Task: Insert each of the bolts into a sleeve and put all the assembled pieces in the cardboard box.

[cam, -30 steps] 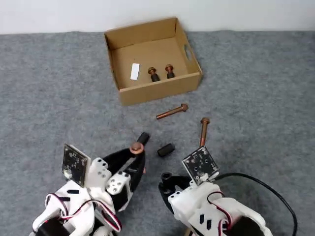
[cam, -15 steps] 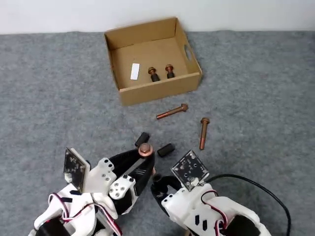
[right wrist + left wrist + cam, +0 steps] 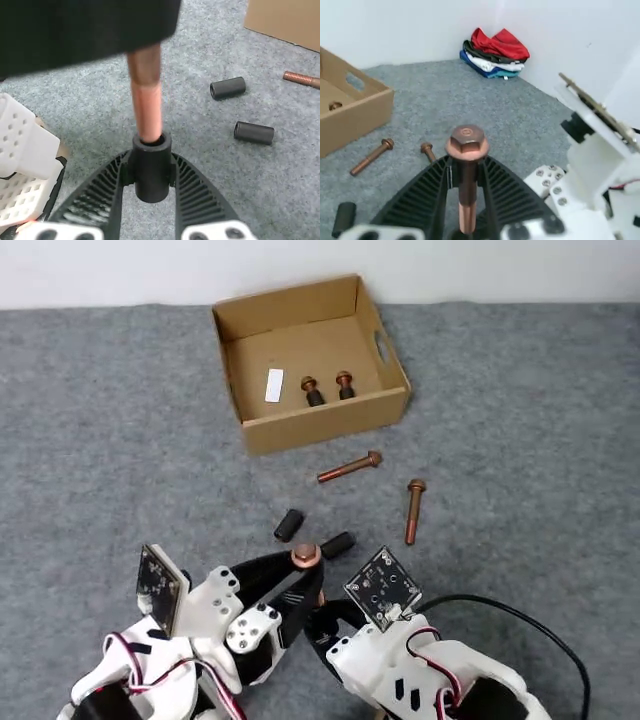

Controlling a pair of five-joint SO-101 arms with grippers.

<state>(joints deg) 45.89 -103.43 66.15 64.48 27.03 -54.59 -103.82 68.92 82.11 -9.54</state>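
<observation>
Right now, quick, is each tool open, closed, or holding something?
Left tool: closed on a bolt.
Right tool: closed on a sleeve, with the bolt's end at its opening.

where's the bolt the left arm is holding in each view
high view: the held bolt stands head up low in the middle, between the two arms, in the left gripper.
left wrist view: centre of the picture, upright between the fingers.
right wrist view: its shaft meets the mouth of the black sleeve in the right gripper.
shared landmark: the cardboard box.
</observation>
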